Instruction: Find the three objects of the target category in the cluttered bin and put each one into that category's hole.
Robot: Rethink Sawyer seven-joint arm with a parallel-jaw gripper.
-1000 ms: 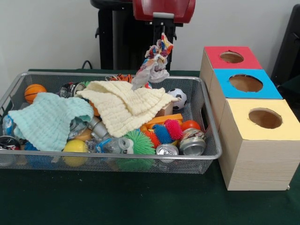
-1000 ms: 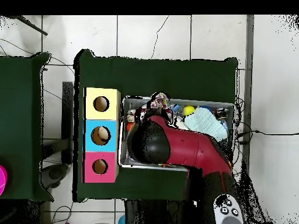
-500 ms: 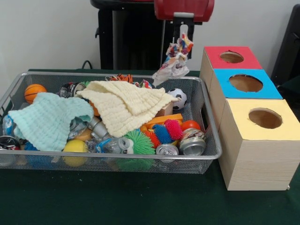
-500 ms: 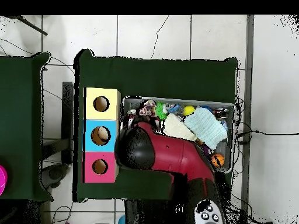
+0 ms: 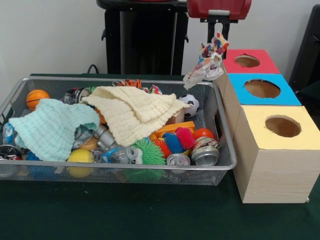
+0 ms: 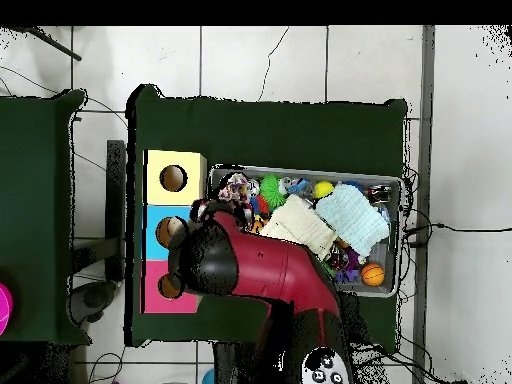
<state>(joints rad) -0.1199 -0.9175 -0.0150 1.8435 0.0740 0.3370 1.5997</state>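
Observation:
My gripper hangs from the red arm at the top of the front view. It is shut on a wad of clear film with multicolour print, held in the air above the right end of the wire mesh bin, beside the red-topped box. The yellow-topped box with its round hole stands nearest the camera, to the right of the bin. In the overhead view the gripper and wad show at the bin's left end; the yellow box's hole shows left of the bin. No other wad shows clearly.
The blue-topped box and red-topped box stand behind the yellow one. The bin holds a cream cloth, a mint cloth, silver cans, spiky balls, a small basketball and a soccer ball.
My gripper has carried the wad to the right in the front view, from above the bin's back middle to its right end by the boxes.

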